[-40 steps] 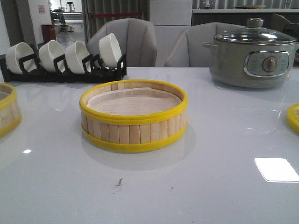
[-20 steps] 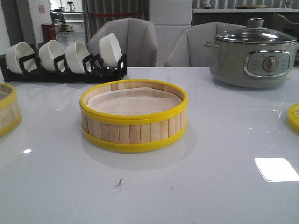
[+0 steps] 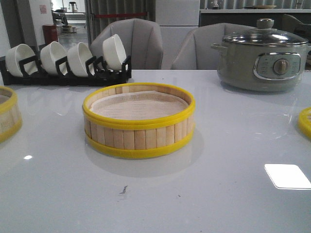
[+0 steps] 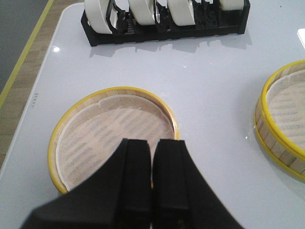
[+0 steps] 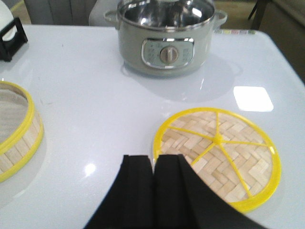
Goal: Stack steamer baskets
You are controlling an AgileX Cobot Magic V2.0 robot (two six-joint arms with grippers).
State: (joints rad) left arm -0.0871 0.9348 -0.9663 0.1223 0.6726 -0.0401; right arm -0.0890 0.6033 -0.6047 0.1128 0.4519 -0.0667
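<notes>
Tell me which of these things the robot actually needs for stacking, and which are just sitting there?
For the job:
- middle yellow-rimmed bamboo-slat steamer basket
- left yellow-rimmed bamboo-slat steamer basket
- woven-bamboo yellow-rimmed lid

Just sitting there:
- grey-green electric pot with glass lid
- white ceramic bowls in black rack

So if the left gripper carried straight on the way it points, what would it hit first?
Probably the round yellow-rimmed bamboo steamer basket just past the shut left gripper, likely its near rim or paper liner; depth is unclear.
</notes>
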